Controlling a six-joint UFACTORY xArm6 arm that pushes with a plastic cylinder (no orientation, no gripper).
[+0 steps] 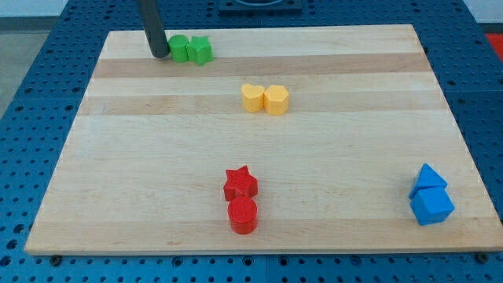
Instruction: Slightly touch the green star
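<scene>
dark straight rod (152, 27) cut off by view's top edge, contact between my tip (160, 54) and round green block (179, 49) unclear, blue perforated table (31, 86) cropped at all edges

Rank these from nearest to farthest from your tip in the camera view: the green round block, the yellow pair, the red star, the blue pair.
Measured from my tip:
1. Green round block, just to its right, at the view's top left.
2. Yellow pair, toward the upper middle.
3. Red star, at the lower middle.
4. Blue pair, at the view's bottom right.
</scene>
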